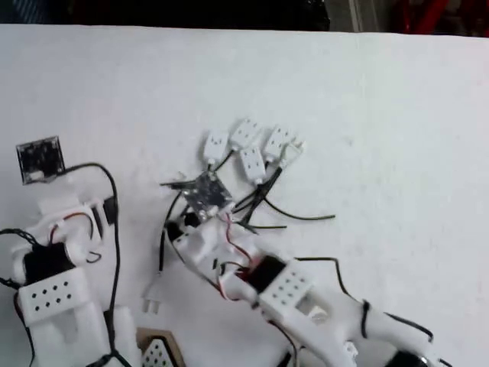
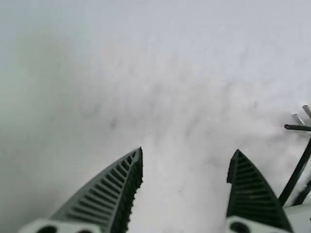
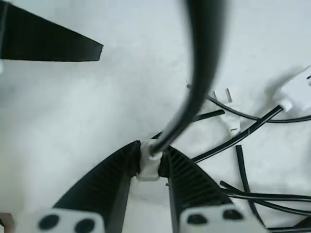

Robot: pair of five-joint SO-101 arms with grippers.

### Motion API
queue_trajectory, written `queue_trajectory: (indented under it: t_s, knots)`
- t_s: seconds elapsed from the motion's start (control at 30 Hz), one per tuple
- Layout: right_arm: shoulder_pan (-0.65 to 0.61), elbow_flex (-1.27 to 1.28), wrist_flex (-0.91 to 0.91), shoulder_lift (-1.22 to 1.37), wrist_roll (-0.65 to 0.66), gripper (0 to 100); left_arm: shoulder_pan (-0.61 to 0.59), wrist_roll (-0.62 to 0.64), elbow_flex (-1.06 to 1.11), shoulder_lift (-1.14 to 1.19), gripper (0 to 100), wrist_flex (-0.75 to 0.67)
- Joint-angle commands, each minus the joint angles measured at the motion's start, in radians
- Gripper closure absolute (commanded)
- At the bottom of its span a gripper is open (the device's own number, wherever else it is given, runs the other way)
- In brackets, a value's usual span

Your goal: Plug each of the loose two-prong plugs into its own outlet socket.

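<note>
Right wrist view: right gripper [image 3: 150, 151] clamps plug [image 3: 147, 170] by white body. I judge it light, rigid, cord [image 3: 194, 87] springy. Left gripper [image 2: 189, 151], nine o'clock, gapes empty.

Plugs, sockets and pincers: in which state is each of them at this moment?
Left pincer: open, empty, over the table.
Right pincer: shut on the held plug.
Plug between the arms: loose on the table, unplugged.
Plug with bare prongs: loose on the table, unplugged.
Sockets: four, clustered; whether any holds a plug, cannot tell.
</note>
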Motion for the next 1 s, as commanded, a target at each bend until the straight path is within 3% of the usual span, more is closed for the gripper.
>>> queue_trajectory:
  t_s: [0.0,0.27,0.97]
  knots:
    - [-0.019,-0.095,0.005,0.096,-0.032,98.1,-0.018,-0.003,0.068,-0.019,72,-0.091]
    - [-0.031,-0.166,0.104,0.145,-0.060,98.1,-0.018,-0.003,0.075,-0.016,72,-0.089]
    - [-0.030,-0.204,0.097,0.251,-0.130,98.1,-0.018,-0.003,0.098,-0.021,72,-0.095]
